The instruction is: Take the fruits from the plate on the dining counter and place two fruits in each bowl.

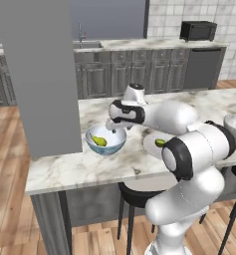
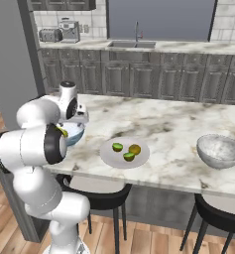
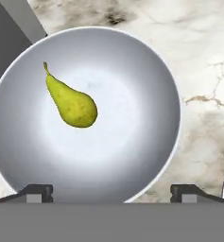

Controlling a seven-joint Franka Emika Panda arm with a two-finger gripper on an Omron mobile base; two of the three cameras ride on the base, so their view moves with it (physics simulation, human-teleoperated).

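While my white arm reaches out over the long white marble counter (image 2: 163,124) with its grey-brown veins, everything of the task lies on that slab. Largest on it is the flat round pale grey-white plate (image 2: 109,155), at the counter's near edge. At 3 o'clock from the plate, well apart, stands the deep greyish white bowl (image 2: 219,151). At 9 o'clock from the plate sits the glossy pale blue-white bowl (image 1: 106,139), partly behind my arm in the right base view. My tool (image 3: 111,191) hangs above this bowl, its fingertips (image 3: 38,192) spread wide, gripping nothing. Inside it the yellow-green pear (image 3: 71,101) lies on its side, stem toward 11 o'clock in the hand view. On the plate rest two round lime-green fruits (image 2: 117,147) and one round yellow-brown fruit (image 2: 135,149), close together.
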